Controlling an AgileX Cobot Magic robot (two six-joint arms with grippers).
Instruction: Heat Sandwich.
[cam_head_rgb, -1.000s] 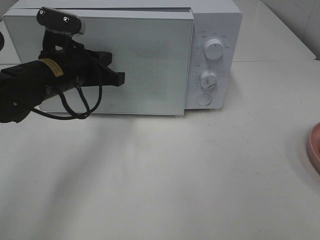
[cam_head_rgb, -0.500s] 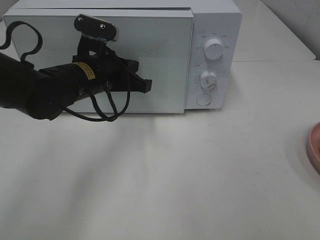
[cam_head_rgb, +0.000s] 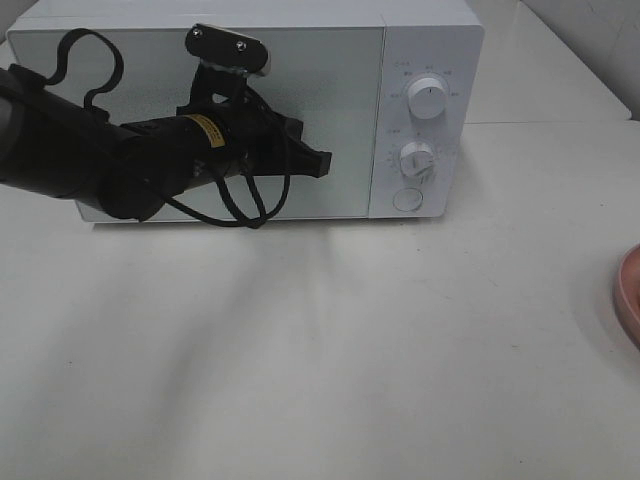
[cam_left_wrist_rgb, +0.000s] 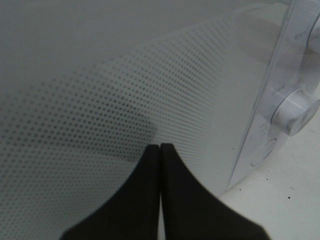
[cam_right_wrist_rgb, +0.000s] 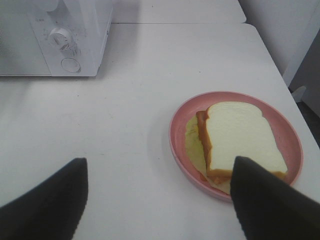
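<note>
The sandwich (cam_right_wrist_rgb: 240, 135), white bread over ham and lettuce, lies on a round pink plate (cam_right_wrist_rgb: 173, 135) in the right wrist view. My right gripper (cam_right_wrist_rgb: 160, 162) hovers open just short of the plate, holding nothing. The white microwave (cam_head_rgb: 430, 50) stands at the back of the table with its door (cam_head_rgb: 340, 90) flush against the body. My left gripper (cam_head_rgb: 322, 162) is shut and empty, its tips (cam_left_wrist_rgb: 160, 147) right at the dotted door window, near the door's right edge.
Two dials (cam_head_rgb: 428, 98) and a round button (cam_head_rgb: 407, 199) sit on the microwave's right panel. Only the rim of the pink plate (cam_head_rgb: 630, 295) shows at the right edge of the high view. The table is white.
My left arm swept to the right across the microwave front, and the door, which stood slightly ajar, now sits flush with the body.
</note>
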